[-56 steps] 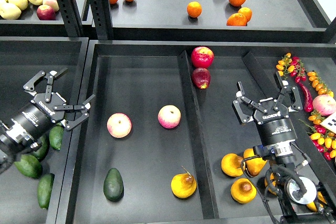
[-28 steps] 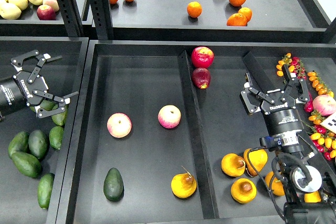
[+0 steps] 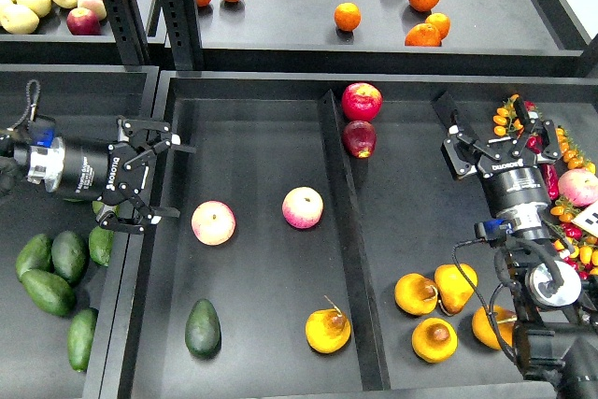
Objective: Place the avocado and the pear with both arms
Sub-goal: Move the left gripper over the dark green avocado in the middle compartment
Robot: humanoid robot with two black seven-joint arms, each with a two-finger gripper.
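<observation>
Overhead, I see both pincers empty above a black tray with avocado and pear.

My left pincer [image 3: 161, 181], fingers spread wide, hangs over the tray's left rim [image 3: 149, 231], pointing right toward an apple [image 3: 213, 222]. My right pincer [image 3: 497, 137], also spread wide, hangs over the right compartment, near the cherry tomatoes [image 3: 512, 115]. The avocado [image 3: 202, 327] lies at the near left of the middle compartment; the pear [image 3: 328, 330] lies at its near right, beside the divider [image 3: 348, 240]. Both are well apart from either pincer.

Right tool [image 3: 497, 140] fingertips indistinct.
</observation>
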